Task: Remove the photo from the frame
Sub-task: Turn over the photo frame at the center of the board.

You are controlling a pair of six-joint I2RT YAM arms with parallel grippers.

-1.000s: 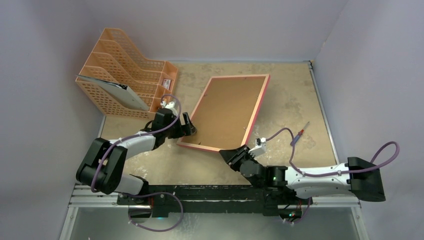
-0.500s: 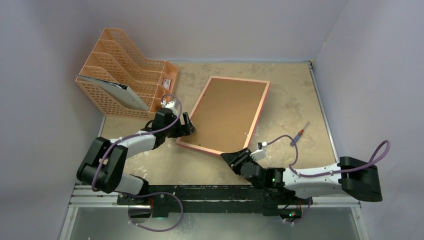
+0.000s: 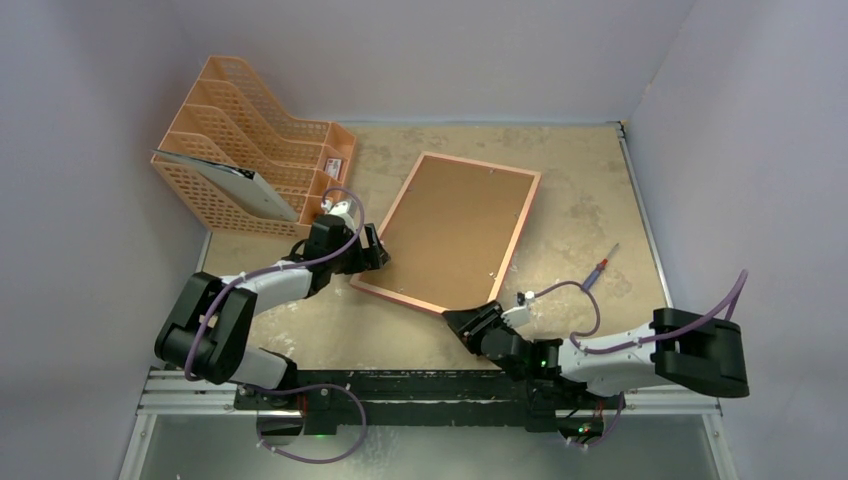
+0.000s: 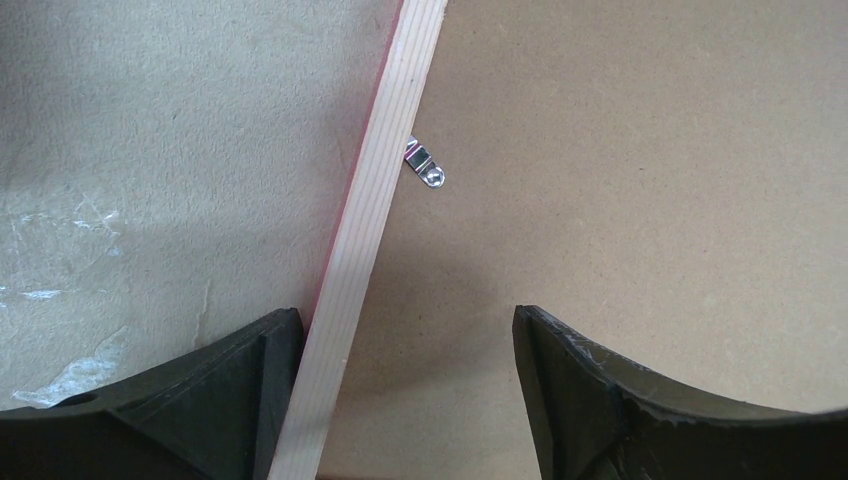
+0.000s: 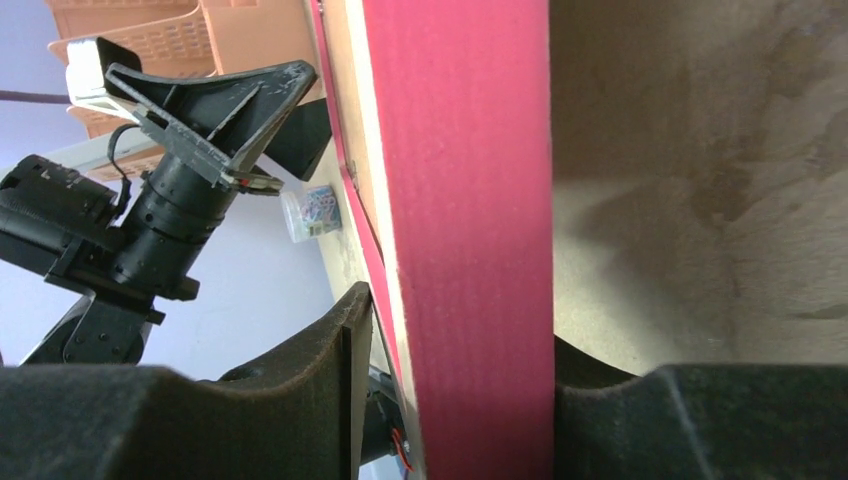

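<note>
Top external: frame (image 3: 516,237) lying back-up on table (image 3: 590,190), photo hidden beneath brown board (image 3: 450,230). Likely rigid, light, thin; clip (image 4: 428,168) fiddly, so work at the rim. Left gripper (image 3: 375,250) gaping over left rim, empty. Right gripper (image 3: 470,322) brackets near corner; clamped or loose, cannot tell.

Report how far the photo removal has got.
Done: the frame lies face down, brown backing board up. In hand: the left pincer is open astride the frame's left rail; the near corner sits inside the right pincer, grip unclear. Left: a metal clip overlaps the backing board, which is in place; no photo shows.
</note>
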